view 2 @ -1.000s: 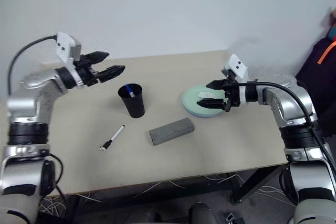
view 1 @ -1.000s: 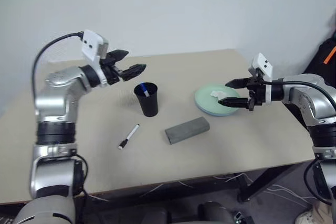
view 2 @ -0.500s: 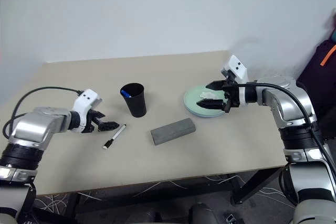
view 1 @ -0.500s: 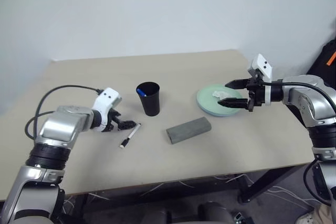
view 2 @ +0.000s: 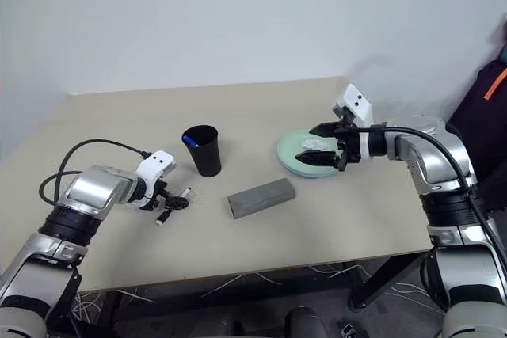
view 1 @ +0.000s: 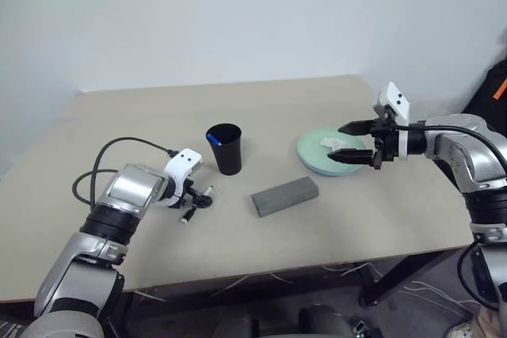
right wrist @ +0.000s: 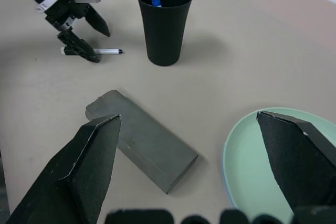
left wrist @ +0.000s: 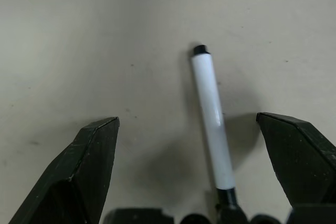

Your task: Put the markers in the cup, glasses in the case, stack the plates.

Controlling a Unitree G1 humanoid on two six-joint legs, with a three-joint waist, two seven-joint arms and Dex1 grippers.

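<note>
A black-capped marker [left wrist: 210, 103] lies flat on the beige table, left of the cup. My left gripper [view 1: 198, 197] is down at the table, open, with one finger on each side of the marker's white barrel. The black cup [view 1: 225, 148] stands upright with a blue-capped marker [view 1: 211, 138] inside. In front of the cup, to its right, the grey case [view 1: 284, 195] lies closed. Right of it sits the mint green plate [view 1: 317, 160], and a thin blue edge [right wrist: 227, 182] shows under it. My right gripper [view 1: 337, 142] hovers open over the plate. The glasses are out of view.
A crumpled white tissue [view 1: 329, 142] lies on the green plate. The table's front edge [view 1: 261, 275] runs close below the case. A dark bag with an orange strap [view 1: 493, 89] stands past the table's right end. A white wall stands behind the table.
My left gripper came down from beside the cup's rim to the tabletop and now straddles the black-capped marker, pointing steeply down. The right arm has stayed still.
</note>
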